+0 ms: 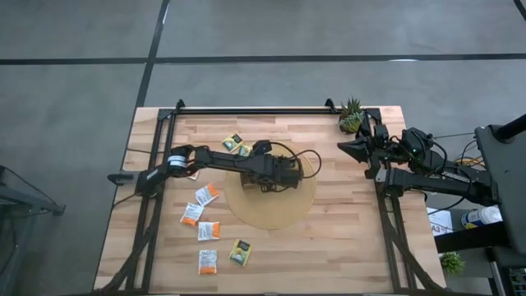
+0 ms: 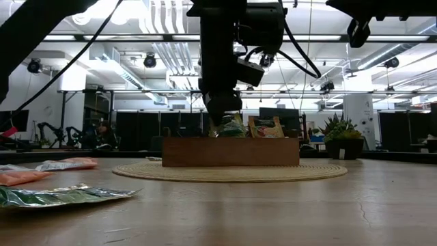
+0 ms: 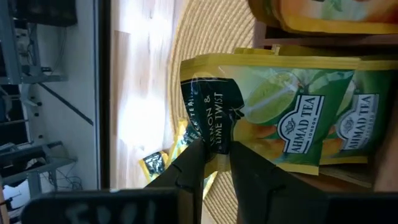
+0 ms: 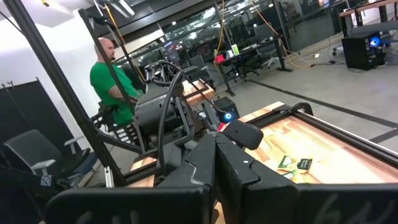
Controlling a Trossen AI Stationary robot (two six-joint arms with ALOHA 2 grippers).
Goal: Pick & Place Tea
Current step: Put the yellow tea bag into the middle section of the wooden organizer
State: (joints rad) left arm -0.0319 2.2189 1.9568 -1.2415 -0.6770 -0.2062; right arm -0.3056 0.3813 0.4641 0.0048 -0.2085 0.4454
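Left gripper [image 3: 216, 163]: over the wooden tray, its two dark fingers [image 3: 189, 169] close together with a narrow gap, pinching the lower edge of a yellow-green sachet.
Held sachet [image 3: 249, 118]: flat square paper packet, yellow rim, green face with lime artwork, a dark label with pale lettering wrapping the side nearest the fingers; it stands on edge just ahead of the fingertips, in the tray.
Second sachet [image 3: 360, 124]: same yellow-green print, standing directly behind the held one and partly covered by it.
Orange-yellow sachet [image 3: 323, 14]: in the next compartment, beyond a wooden divider.
Tray [image 2: 231, 152]: brown wood, resting on the round woven mat [image 1: 271, 215].
Loose sachets beyond the fingers: two yellow-green ones [image 1: 237, 145], one on the bare table, the other partly over the mat's edge.
Loose sachets to the side: white-and-orange ones [image 1: 205, 195] and another yellow-green one [image 1: 240, 252] scattered flat on the table [image 1: 345, 247], well apart from the tray.
Right gripper [image 4: 216, 138]: waiting at the table's edge near the small potted plant [image 1: 351, 115], fingers pressed together, holding nothing.
Background: a person in a green shirt [image 4: 109, 78] stands beyond the table.
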